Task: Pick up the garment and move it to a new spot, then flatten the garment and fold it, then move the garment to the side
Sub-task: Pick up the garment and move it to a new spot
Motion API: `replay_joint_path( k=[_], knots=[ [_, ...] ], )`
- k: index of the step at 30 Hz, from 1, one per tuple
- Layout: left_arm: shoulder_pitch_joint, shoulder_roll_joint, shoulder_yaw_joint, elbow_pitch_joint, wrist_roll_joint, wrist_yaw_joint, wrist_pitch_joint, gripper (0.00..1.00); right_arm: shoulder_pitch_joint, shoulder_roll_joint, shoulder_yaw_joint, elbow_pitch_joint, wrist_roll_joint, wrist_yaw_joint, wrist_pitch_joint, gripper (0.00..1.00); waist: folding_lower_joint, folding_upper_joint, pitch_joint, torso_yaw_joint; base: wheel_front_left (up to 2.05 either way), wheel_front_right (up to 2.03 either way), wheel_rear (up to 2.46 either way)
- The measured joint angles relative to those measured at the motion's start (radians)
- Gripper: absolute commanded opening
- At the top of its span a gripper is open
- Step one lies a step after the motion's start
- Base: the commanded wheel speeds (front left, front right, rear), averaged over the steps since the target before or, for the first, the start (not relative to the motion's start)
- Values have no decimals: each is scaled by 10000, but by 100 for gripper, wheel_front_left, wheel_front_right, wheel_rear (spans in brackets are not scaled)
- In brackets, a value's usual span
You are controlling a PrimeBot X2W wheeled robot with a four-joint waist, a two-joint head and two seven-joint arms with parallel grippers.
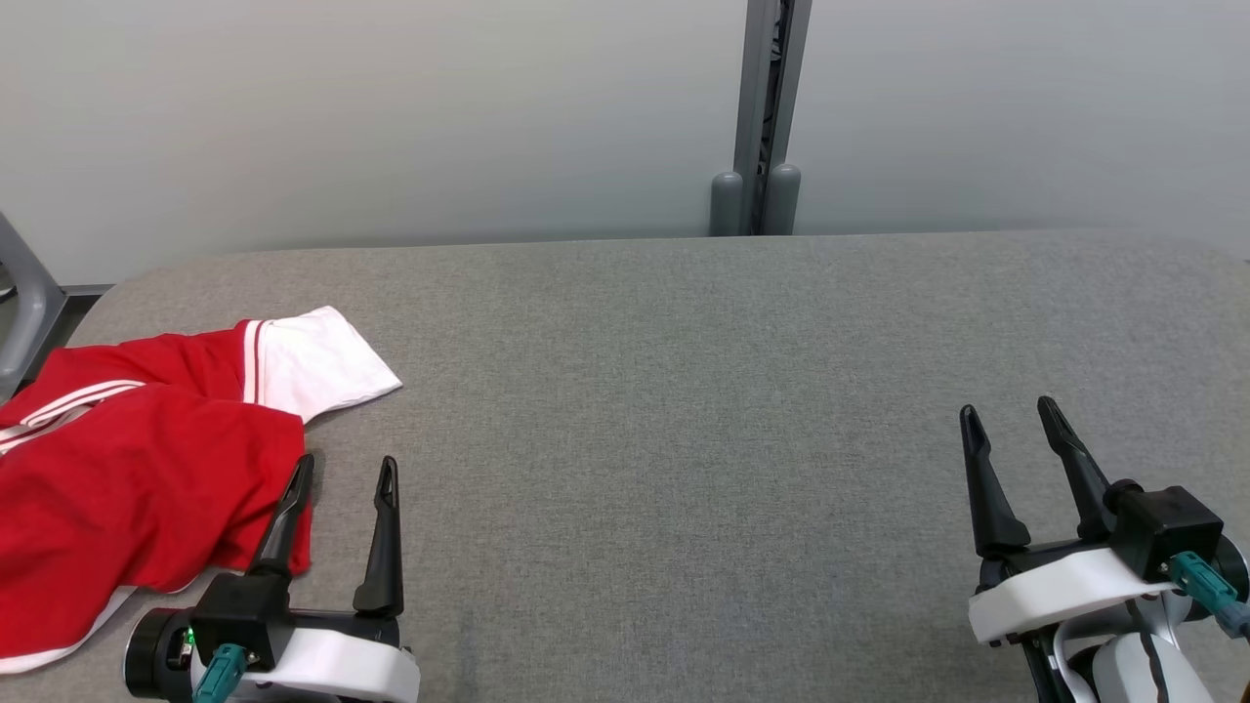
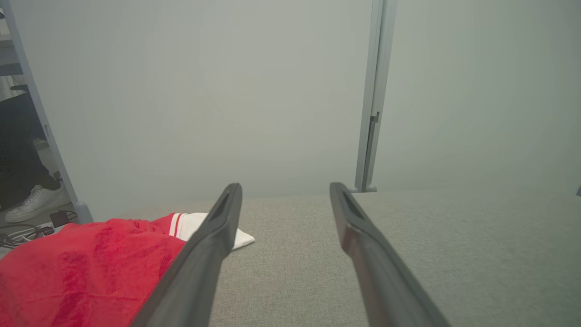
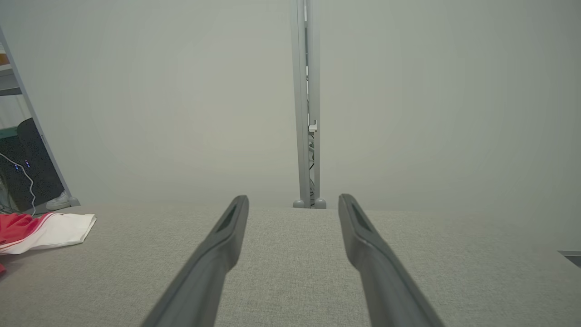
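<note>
Where the garment (image 1: 146, 478) lies: one, red-white, table (image 1: 684, 391) 9 o'clock
Grippers: two, left gripper (image 1: 348, 461), right gripper (image 1: 1006, 406), fingers wide, empty

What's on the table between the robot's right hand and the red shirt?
In the head view, between the right hand and the shirt lies bare grey table, then the open left hand at the shirt's edge.

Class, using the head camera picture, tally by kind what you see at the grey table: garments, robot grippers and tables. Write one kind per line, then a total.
Red garment with a white sleeve: 1
Black two-fingered grippers, both open and empty: 2 (left gripper, right gripper)
Grey fabric-covered table: 1
Total: 4
</note>
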Motion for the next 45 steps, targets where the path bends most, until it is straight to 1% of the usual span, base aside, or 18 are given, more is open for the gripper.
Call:
replay_joint_path(
  k=[8, 17, 30, 38, 45],
  knots=[
    [-2, -2, 36, 79, -90, -4, 0, 100, 7, 6, 82, 15, 94, 0, 0, 100, 0, 0, -14, 290, 0, 0, 0],
    [-2, 0, 205, 159, -263, 8, 0, 100, 52, 6, 203, 50, 263, 0, 0, 100, 0, 0, -60, 989, 0, 0, 0],
    [19, 23, 332, 326, -316, 90, 0, 100, 169, 35, 506, 92, 451, 0, -15, 100, 0, 0, -139, 2548, 0, 0, 0],
    [187, 21, 316, 284, -336, 253, 0, 100, 168, 42, 771, 140, 541, 0, -15, 100, 0, 0, -127, 3603, 0, 0, 0],
    [207, 35, 316, 286, -389, 391, 4, 100, 155, 36, 980, 201, 619, 0, -15, 100, 0, 0, -125, 4329, 0, 0, 0]
  ],
)
